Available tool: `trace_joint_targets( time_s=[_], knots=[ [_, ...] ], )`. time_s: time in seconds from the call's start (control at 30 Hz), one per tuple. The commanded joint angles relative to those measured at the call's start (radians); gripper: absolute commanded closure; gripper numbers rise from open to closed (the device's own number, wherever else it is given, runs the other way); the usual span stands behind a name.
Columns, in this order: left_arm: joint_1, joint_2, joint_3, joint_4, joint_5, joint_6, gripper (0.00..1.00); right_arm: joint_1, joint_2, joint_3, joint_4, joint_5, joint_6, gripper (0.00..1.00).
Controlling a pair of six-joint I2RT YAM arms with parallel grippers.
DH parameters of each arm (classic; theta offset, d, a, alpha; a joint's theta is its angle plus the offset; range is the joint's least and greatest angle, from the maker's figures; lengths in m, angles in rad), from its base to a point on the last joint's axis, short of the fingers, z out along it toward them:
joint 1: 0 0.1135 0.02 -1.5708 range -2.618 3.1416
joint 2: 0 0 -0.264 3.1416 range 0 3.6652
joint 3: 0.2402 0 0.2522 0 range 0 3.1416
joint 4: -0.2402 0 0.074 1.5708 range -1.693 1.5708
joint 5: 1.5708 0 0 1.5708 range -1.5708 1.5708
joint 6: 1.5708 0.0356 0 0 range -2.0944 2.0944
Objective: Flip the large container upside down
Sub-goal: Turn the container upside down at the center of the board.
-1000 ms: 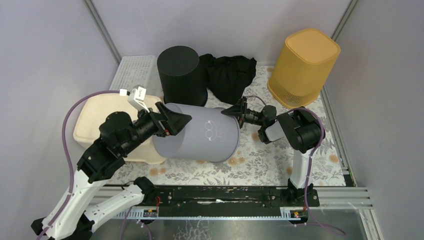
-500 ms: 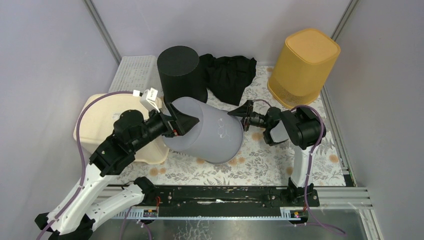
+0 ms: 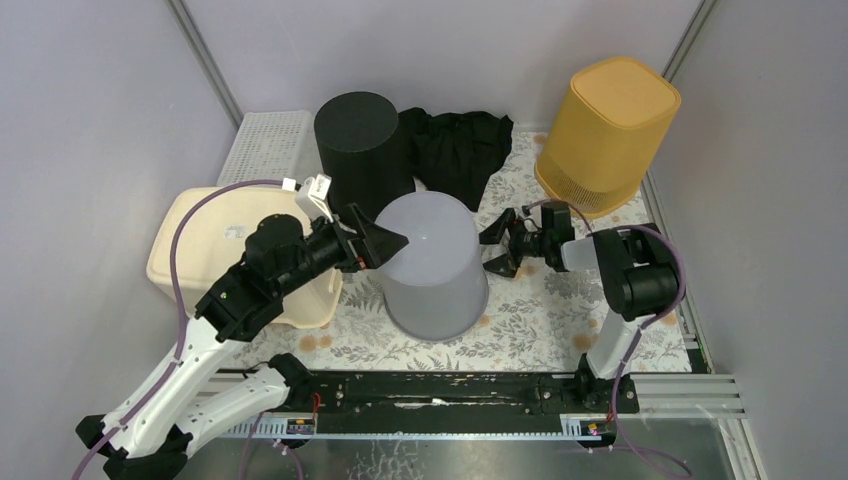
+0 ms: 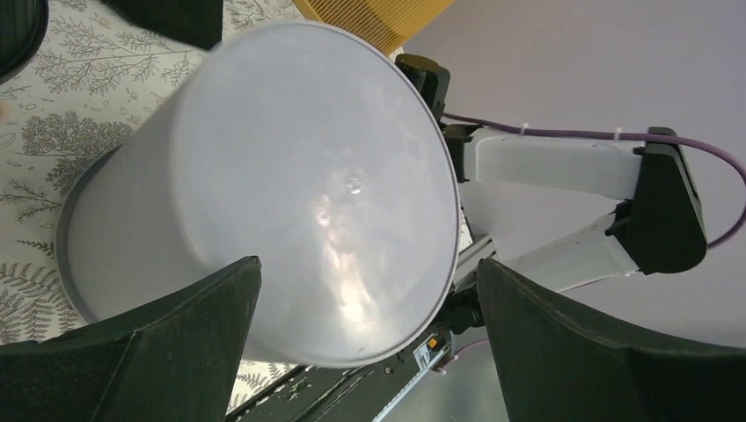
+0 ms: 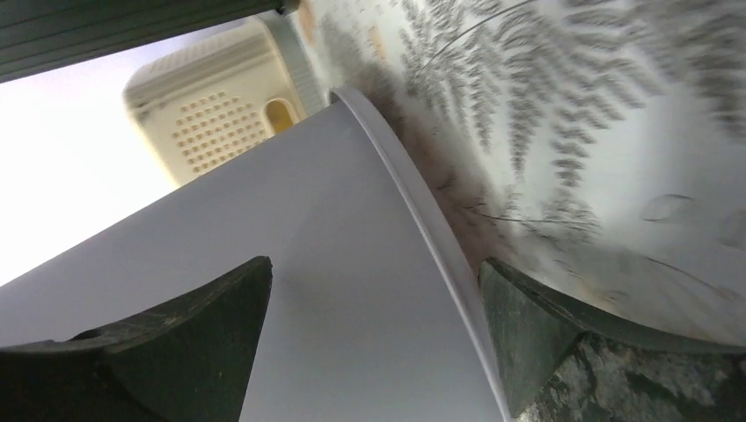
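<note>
Top view: the large grey container [image 3: 435,265] stands base-up in the middle of the patterned tabletop [image 3: 540,320], its rim down. The left gripper [image 3: 390,242] sits at its upper left edge with jaws spread wide, holding nothing. The right gripper [image 3: 497,248] is just beside its right wall, jaws also apart and empty. The black bin [image 3: 360,140] stands close behind, so a sideways shove from either arm could slide the container into it or tip it back over.

Left wrist view: the pale base fills the space ahead of the two dark fingers [image 4: 158,334]. Whether they touch it I cannot tell. I judge that a finger dragging on the base edge as the arm pulls away would rock the container.

Right wrist view: the wall and rim run close between the fingers [image 5: 176,343], with the fern print blurred beyond and a cream tub [image 5: 220,105] behind. Whether the rim lies flat is unclear, and a finger catching under it on retreat could lift that side
</note>
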Motion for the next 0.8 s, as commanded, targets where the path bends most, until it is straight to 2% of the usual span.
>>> trace_joint_targets(
  time_s=[0.0,0.2,0.4,0.5,0.77],
  knots=[
    [0.004,-0.004,-0.022,0.082,0.025,-0.009,0.0,-0.048,-0.102,0.086,-0.447,0.124,-0.358,0.05],
    [0.004,-0.006,-0.026,0.082,0.017,0.001,0.0,-0.071,-0.22,0.145,-0.678,0.265,-0.517,0.01],
    [0.003,0.009,-0.011,0.058,-0.008,0.041,0.0,-0.071,-0.383,0.241,-0.942,0.531,-0.672,0.01],
    [0.004,0.02,-0.006,0.024,-0.043,0.071,0.0,-0.071,-0.469,0.285,-1.051,0.614,-0.706,0.0],
    [0.004,0.056,-0.03,-0.042,-0.163,0.112,0.0,-0.07,-0.655,0.333,-1.111,0.58,-0.666,0.0]
  ],
)
